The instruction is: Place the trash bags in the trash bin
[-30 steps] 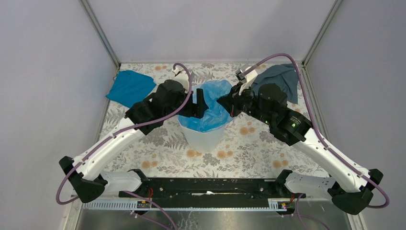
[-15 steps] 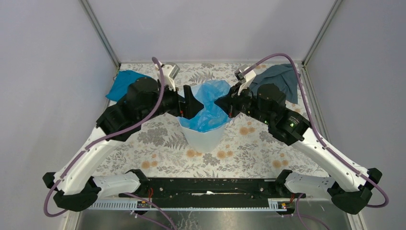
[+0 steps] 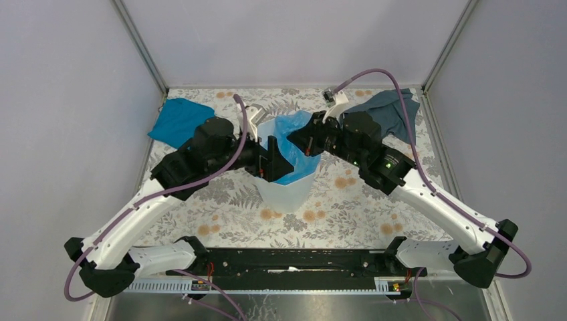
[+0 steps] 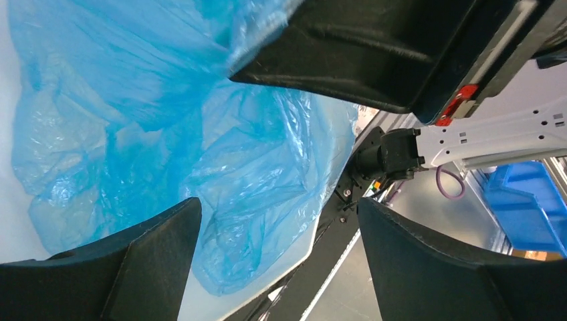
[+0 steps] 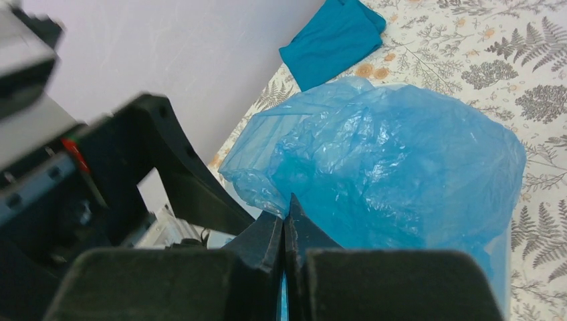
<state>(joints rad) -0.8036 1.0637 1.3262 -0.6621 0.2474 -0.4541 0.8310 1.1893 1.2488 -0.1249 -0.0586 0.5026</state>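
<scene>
Claws meeting over the bin mouth, bag partly inside.

On the left claw the two fingers stand wide apart with nothing between them. It sits at the near-left rim of the trash bin. Just ahead of it the trash bag spreads in crinkled blue folds against the bin's white inner wall. The right claw is closed, with its fingertips pressed together on a fold of the film. The rest of the bag billows up beyond and below those tips, over the far side of the bin. The two claws face each other across the opening, close but apart. A teal cloth lies well out behind the left claw on the patterned table. A grey-blue cloth lies behind the right claw, partly under its arm.
</scene>
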